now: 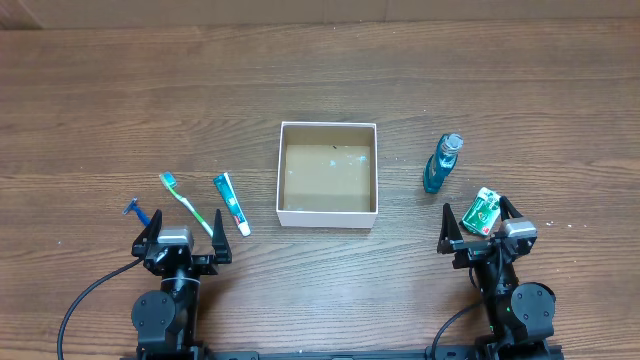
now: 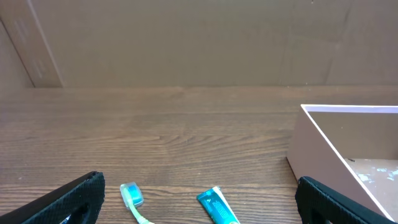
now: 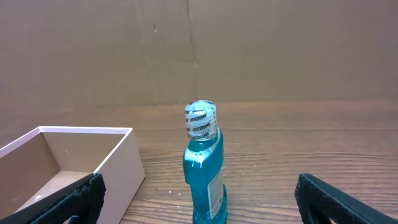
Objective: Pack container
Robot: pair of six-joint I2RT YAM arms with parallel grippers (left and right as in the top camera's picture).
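Both the left end effector [image 1: 183,234] and right end effector [image 1: 480,214] gape wide, empty; a clumsy reach could topple the upright bottle [image 1: 441,163] right of the container [image 1: 327,217].

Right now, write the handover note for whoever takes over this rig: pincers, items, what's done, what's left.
The left pincer is open and holds nothing. The toothbrush and toothpaste lie just ahead of it, with the blue razor on the outer side.
The right pincer is open and holds nothing. From overhead the green packet lies between its fingers, and the mouthwash bottle stands upright beyond.
The container sits mid-table between the arms with nothing in it.
Done: nothing packed.
Left: probably all five items, each arm taking its own side.
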